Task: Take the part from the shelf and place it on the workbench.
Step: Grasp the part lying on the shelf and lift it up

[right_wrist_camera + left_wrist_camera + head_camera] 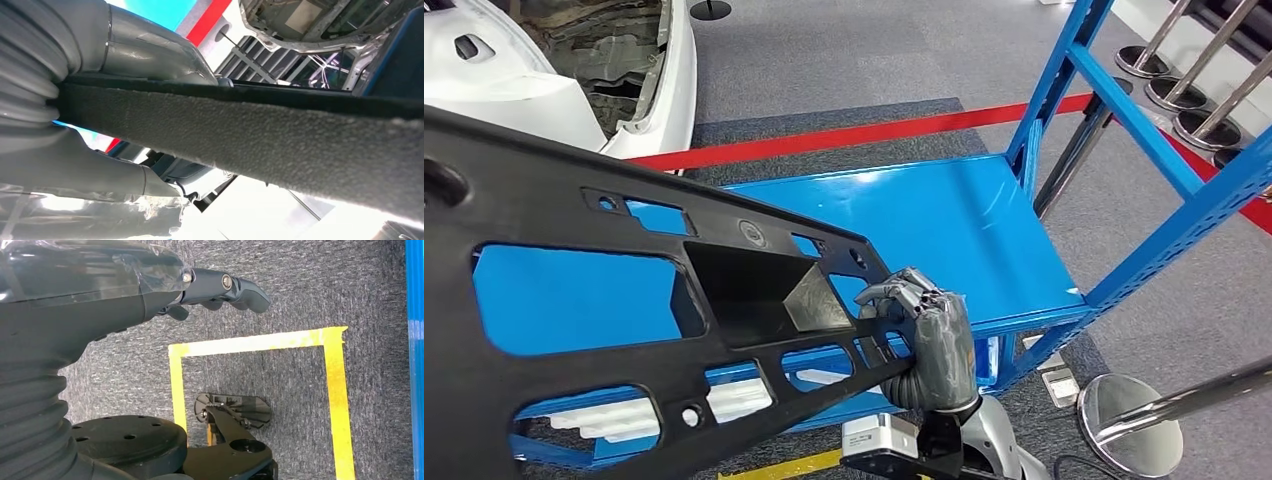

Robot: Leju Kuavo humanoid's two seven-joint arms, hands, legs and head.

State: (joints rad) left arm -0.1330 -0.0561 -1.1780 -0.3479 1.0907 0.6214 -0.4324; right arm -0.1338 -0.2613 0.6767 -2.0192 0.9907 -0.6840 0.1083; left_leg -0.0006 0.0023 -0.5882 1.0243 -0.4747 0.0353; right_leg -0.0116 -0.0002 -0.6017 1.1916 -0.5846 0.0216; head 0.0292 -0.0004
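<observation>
Nearest to my head camera looms the long black plastic panel with cut-out openings and a box-shaped recess (624,300), stretching from the lower left toward the middle and tilted, above the blue metal shelf (944,220) rather than lying on it. My right hand (929,335) grips it at its narrow end: the silver-grey fingers (904,292) curl over the upper edge of the panel while the grey palm sits against its side, so that hand is closed firmly on the part. From the right wrist, the same panel crosses as a rough, dark edge (250,135), clamped between the pale grey parts of my hand (145,50) on either side.

My left hand (150,295) hangs over dark grey carpet (300,280). Its dark fingers (235,287) reach out almost straight, a little apart, with nothing between them.

Yellow tape (260,340) marks a square outline on the carpet beneath that hand. Behind the shelf a red strap (844,135) runs across the floor, a white car body (574,70) stands at the far left, and chrome post bases (1129,420) sit to the right of the shelf's blue uprights (1174,240).
</observation>
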